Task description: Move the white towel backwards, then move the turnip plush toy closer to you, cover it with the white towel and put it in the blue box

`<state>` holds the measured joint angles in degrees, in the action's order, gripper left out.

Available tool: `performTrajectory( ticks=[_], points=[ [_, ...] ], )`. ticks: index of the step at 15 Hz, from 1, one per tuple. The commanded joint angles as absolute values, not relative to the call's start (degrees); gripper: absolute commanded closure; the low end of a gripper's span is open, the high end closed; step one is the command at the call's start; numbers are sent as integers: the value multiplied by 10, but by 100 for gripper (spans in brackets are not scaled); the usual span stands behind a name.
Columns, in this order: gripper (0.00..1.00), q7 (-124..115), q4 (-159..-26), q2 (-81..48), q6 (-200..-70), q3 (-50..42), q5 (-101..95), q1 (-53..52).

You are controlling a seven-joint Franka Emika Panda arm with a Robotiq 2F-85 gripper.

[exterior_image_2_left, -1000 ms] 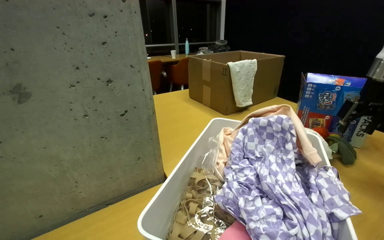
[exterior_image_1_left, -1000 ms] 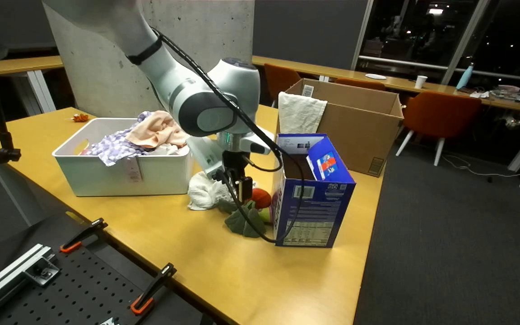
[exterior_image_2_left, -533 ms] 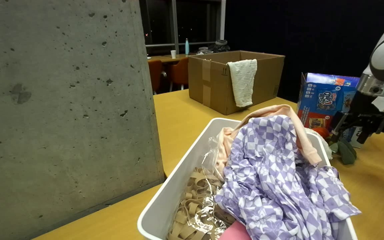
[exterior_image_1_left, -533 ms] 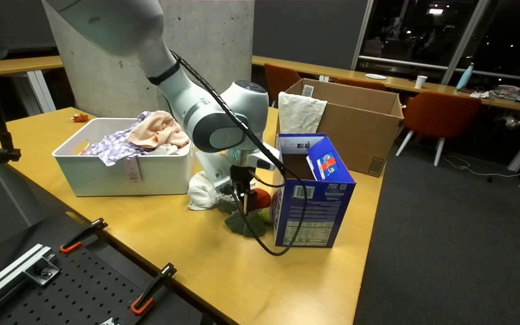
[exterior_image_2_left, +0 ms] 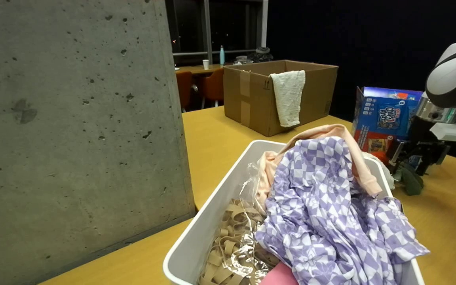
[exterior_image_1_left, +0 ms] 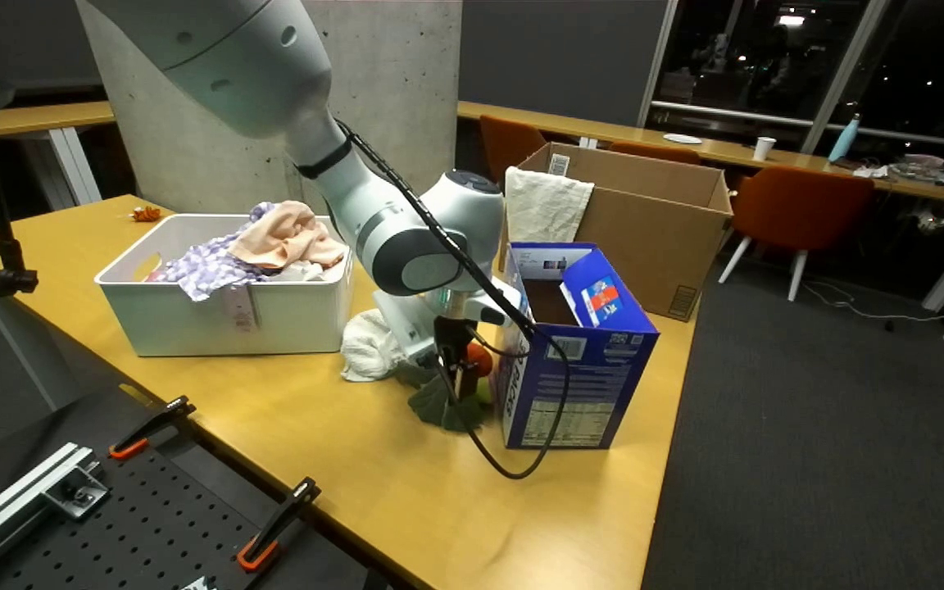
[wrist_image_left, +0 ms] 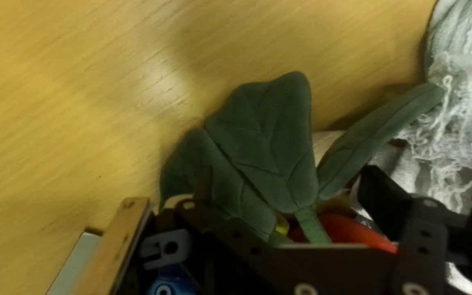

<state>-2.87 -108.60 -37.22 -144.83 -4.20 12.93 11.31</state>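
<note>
Down comes the tool (exterior_image_2_left: 407,167), jaws wide apart, and the blue box (exterior_image_1_left: 578,393) has edged aside! The turnip plush toy (exterior_image_1_left: 435,406) lies beneath, between that box and the crumpled white towel (exterior_image_1_left: 367,351). Danger: a sideways shove could tip the box, and pinching just 1 soft leaf (wrist_image_left: 268,143) might let the toy slip. Only the wrist view shows the towel's frayed threads (wrist_image_left: 445,123) by a leaf tip.
</note>
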Motion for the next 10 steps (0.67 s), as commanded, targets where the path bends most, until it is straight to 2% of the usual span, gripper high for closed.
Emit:
performTrajectory(
  ticks=[1,8,10],
  points=[
    [42,-17,-1057,-388,-1429,-28,144,133],
    [95,-19,-1105,-363,-1447,-26,141,127],
    [100,-18,-1155,-338,-1454,-29,137,124]
  ],
)
